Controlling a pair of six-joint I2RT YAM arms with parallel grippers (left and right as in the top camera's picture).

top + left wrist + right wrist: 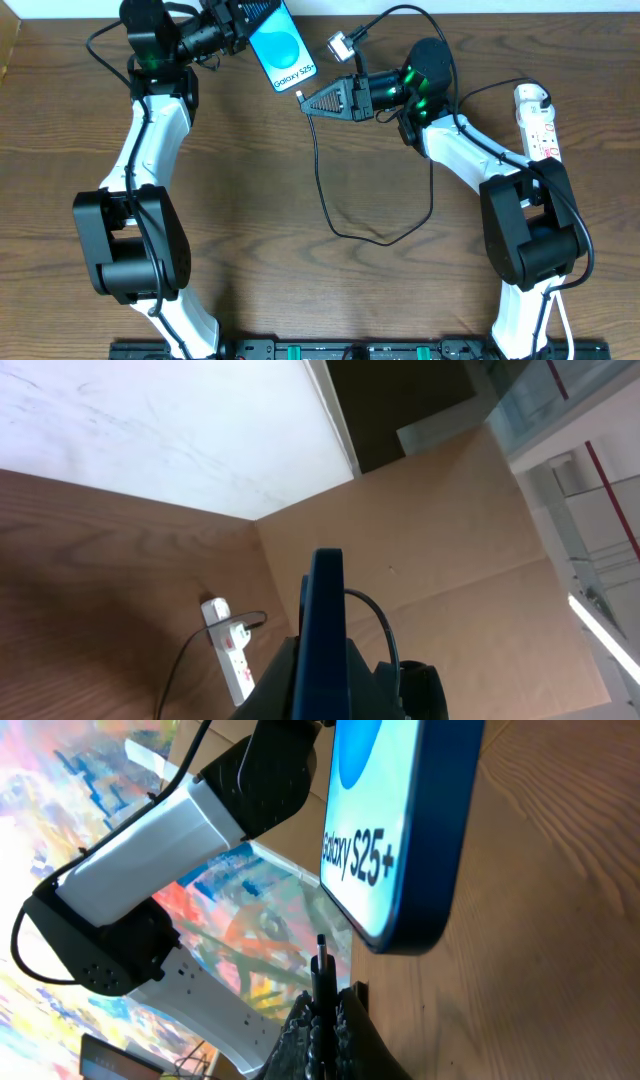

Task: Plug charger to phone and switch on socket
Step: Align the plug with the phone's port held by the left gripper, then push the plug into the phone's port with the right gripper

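I have the right gripper [320, 1020] clamped on the charger [321, 958] plug. Its tip pokes up just beside the phone [400, 830], near the bottom edge, with a gap between them. The left gripper [238, 22] is clamped on the phone's top end, screen lit and tilted, at the far side of the table [250, 200]. The cable [322, 180] loops across the wood and back up under the right arm to the socket [537, 120], far right.
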